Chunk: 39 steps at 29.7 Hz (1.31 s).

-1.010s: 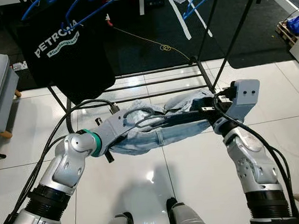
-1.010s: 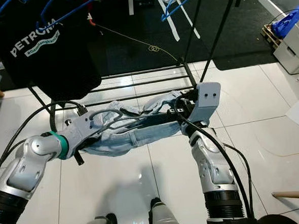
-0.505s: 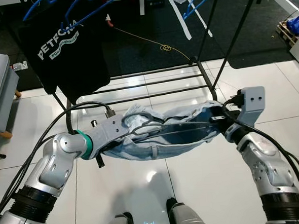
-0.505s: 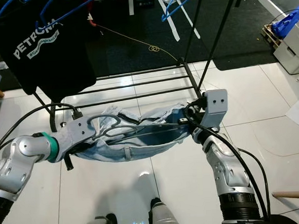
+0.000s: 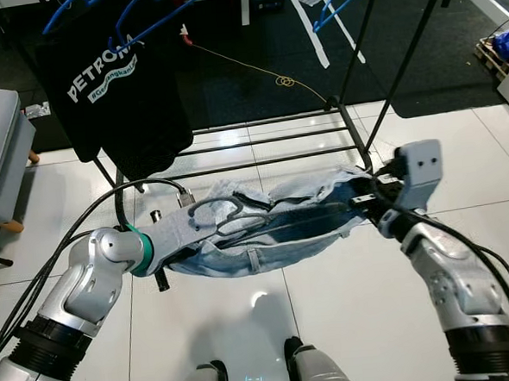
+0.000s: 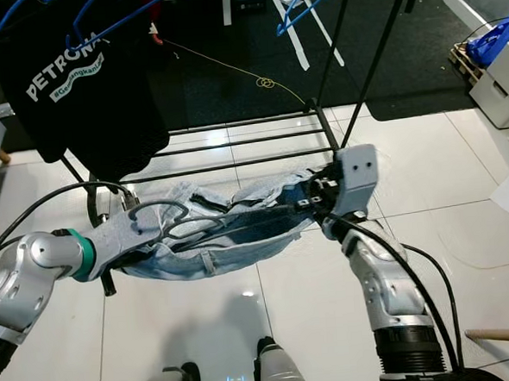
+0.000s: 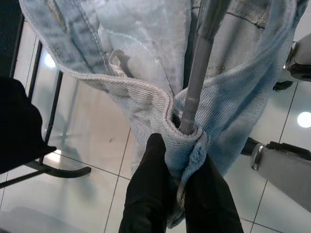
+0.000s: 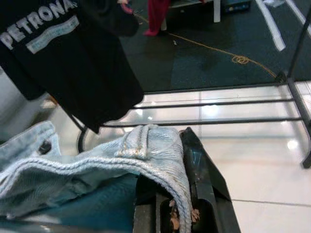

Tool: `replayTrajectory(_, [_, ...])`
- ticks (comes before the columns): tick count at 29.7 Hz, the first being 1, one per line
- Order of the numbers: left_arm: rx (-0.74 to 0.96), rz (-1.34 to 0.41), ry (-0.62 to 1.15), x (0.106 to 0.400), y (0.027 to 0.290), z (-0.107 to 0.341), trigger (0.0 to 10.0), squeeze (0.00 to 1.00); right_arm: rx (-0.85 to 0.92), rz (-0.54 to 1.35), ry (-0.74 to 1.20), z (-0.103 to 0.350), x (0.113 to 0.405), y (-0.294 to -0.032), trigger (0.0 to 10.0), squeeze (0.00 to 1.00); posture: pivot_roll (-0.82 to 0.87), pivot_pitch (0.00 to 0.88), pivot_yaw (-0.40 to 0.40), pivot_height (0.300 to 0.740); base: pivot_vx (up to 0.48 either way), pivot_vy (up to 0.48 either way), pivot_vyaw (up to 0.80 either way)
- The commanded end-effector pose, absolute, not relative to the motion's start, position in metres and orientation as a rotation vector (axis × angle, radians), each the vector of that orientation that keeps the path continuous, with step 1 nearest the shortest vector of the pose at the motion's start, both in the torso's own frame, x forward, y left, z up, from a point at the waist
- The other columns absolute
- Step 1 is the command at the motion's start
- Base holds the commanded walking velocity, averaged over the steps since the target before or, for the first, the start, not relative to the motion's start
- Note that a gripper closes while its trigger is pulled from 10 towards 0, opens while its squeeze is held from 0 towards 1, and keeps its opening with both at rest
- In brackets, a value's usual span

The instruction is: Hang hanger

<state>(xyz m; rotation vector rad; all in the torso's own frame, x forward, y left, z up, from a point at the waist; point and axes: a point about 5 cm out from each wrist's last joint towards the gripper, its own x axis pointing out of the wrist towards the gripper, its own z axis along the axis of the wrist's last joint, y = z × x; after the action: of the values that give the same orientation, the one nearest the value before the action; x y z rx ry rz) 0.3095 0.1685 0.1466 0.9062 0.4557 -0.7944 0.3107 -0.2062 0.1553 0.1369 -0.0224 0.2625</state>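
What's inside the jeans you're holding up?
A grey hanger runs through the jeans; its hook shows by the left gripper and its bar toward the right gripper. Denim covers part of the hanger.

Both grippers spread apart w/ the jeans (image 5: 266,233), stretching them out into a sagging span; right gripper (image 5: 359,203) then shifted slightly.
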Motion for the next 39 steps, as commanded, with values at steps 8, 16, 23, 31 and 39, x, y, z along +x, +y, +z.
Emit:
replayTrajectory(8, [0.952, -0.725, 0.542, 0.308, 0.192, 0.141, 0.0, 0.0, 0.216, 0.067, -0.032, 0.148, 0.291, -0.271, 0.0, 0.0, -0.05, 0.148, 0.066, 0.74, 0.0, 0.0, 0.0])
replayTrajectory(16, [0.979, -0.753, 0.532, 0.307, 0.191, 0.144, 0.0, 0.0, 0.28, 0.056, -0.069, 0.152, 0.291, -0.276, 0.0, 0.0, -0.05, 0.153, 0.066, 0.74, 0.0, 0.0, 0.0])
replayTrajectory(23, [1.045, -0.873, 0.504, 0.3, 0.182, 0.143, 0.0, 0.0, 0.297, 0.018, -0.103, 0.164, 0.297, -0.281, 0.0, 0.0, -0.04, 0.156, 0.061, 0.74, 0.0, 0.0, 0.0])
replayTrajectory(31, [1.081, -0.944, 0.532, 0.298, 0.168, 0.127, 0.0, 0.0, 0.331, 0.144, -0.153, 0.19, 0.307, -0.251, 0.0, 0.0, -0.05, 0.156, 0.073, 0.74, 0.0, 0.0, 0.0])
replayTrajectory(39, [1.07, -0.876, 0.543, 0.308, 0.174, 0.127, 0.0, 0.0, 0.305, 0.271, -0.104, 0.19, 0.304, -0.229, 0.0, 0.0, -0.05, 0.153, 0.074, 0.74, 0.0, 0.0, 0.0])
